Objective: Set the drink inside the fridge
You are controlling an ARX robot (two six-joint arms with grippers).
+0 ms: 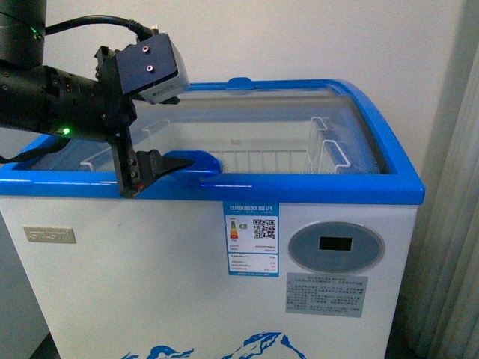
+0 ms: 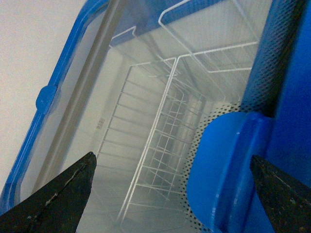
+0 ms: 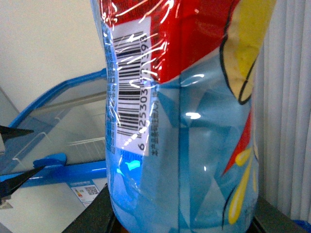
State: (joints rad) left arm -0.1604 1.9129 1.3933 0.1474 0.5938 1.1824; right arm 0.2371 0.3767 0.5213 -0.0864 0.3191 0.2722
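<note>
At far left, left gripper (image 1: 146,176): reaches in over the blue front rim of the fridge (image 1: 322,188). Its fingers are spread wide with the lid handle (image 1: 191,160) between them, and nothing is clamped.
Left of centre, lid handle: a blue knob on the front edge of the glass. In the left wrist view it sits nearer one fingertip than the other.
Centre, glass lid (image 1: 262,112): curved, and appears to cover the opening. No gap wide enough for a bottle shows.
Under the glass, wire basket (image 1: 262,158): white, with no bottle in it.
Front panel, oval display (image 1: 337,245): grey, with a dark screen.
Out of the front view, right gripper (image 3: 187,216): its fingers sit either side of the bottle's lower body, seemingly closed on it.
In that grip, drink (image 3: 180,121): upright, with a red, blue and yellow wrap, well apart from the fridge.
Step in hand: opening the fridge, with the handle bracketed but not yet gripped.
Next move: probably to close the fingers squarely on the knob, then pull along the lid's track without lifting. Only then can the drink be brought over the gap.
</note>
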